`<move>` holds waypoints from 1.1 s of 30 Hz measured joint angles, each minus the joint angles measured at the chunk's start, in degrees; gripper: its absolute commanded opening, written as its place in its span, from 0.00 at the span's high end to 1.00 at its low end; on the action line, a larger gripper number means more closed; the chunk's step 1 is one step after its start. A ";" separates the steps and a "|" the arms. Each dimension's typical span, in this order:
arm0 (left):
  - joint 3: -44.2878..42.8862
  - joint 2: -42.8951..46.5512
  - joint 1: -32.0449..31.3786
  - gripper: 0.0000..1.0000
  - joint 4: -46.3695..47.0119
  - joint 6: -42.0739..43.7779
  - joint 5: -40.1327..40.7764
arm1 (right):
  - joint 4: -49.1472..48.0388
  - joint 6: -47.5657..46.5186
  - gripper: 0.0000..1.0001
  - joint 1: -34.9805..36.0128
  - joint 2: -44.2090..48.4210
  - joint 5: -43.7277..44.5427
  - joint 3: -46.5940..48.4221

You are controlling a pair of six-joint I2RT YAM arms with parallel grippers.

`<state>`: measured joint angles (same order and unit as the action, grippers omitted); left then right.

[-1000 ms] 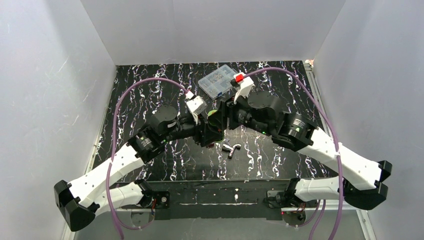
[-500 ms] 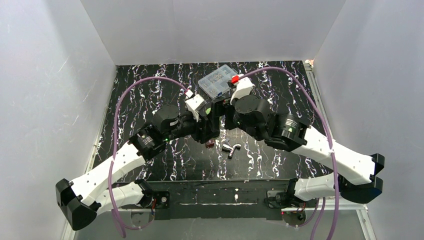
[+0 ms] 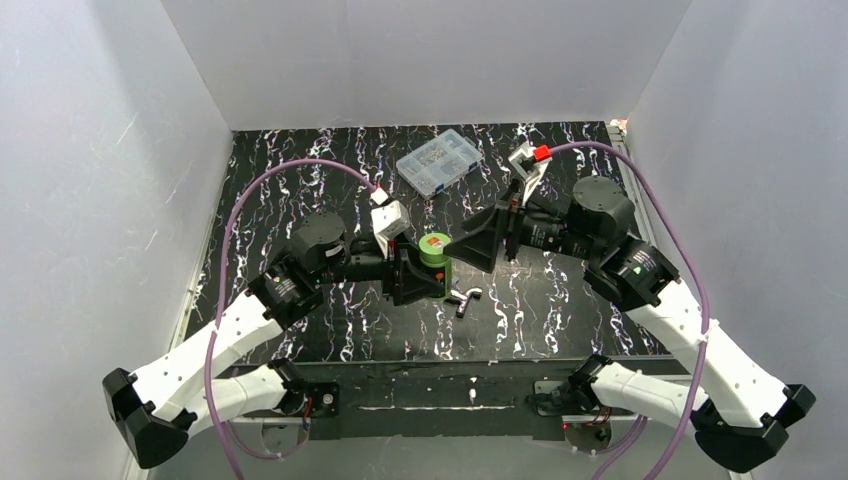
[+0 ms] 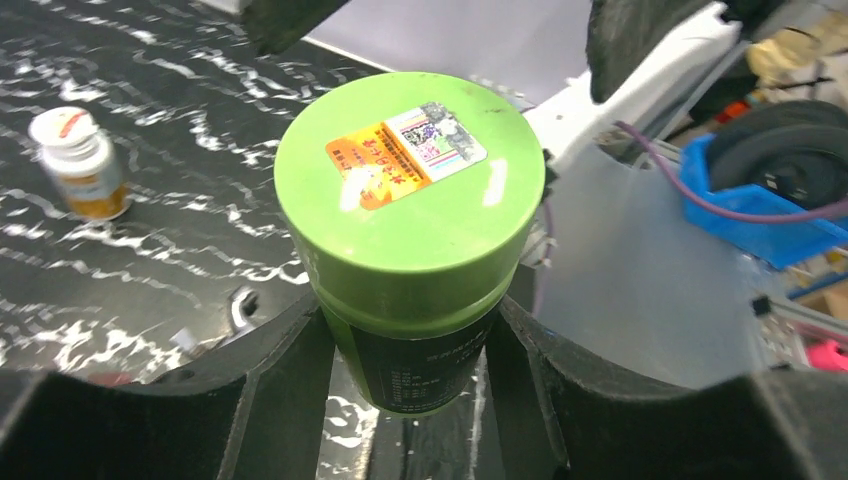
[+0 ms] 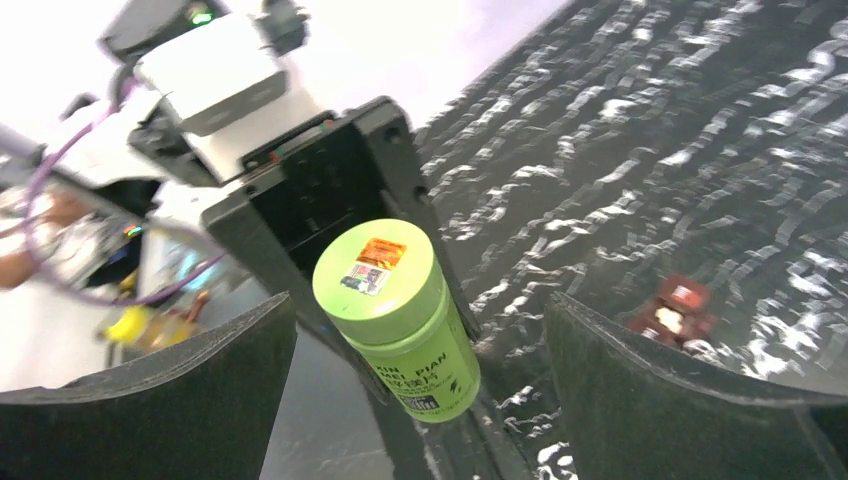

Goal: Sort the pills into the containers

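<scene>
L gripper [image 4: 410,375] closed on body of green-cap bottle [image 5: 400,320], held mid-workspace; R gripper [image 3: 478,240] wide open, empty, just beside the cap [image 4: 410,170] – looks like uncap step, next R must center over cap, close & twist w/o dragging bottle from L.

We see plain white walls [image 3: 430,60] on three sides of a black counter [image 3: 540,310] with white marble veins.

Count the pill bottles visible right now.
2: a green-capped bottle gripped in the left claw, and a white-capped amber bottle standing on the table. Others may be hidden.
</scene>
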<state>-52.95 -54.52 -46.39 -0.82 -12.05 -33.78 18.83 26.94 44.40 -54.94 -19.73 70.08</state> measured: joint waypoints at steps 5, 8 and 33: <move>0.00 0.00 0.00 1.00 3.54 -2.12 -8.79 | -8.76 3.26 0.02 -5.09 -0.31 -18.64 -2.51; 0.00 -0.15 0.00 1.00 5.90 -3.67 -12.63 | -13.11 5.11 0.02 -5.29 -1.73 -25.62 -2.89; -0.04 -3.13 0.04 1.00 9.77 -7.89 -14.27 | -5.77 -1.25 0.62 0.11 -2.73 -19.17 -0.35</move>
<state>-52.99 -57.65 -46.35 8.95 -19.94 -48.05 13.06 25.69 44.51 -57.67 -38.89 69.73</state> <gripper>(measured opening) 0.501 0.596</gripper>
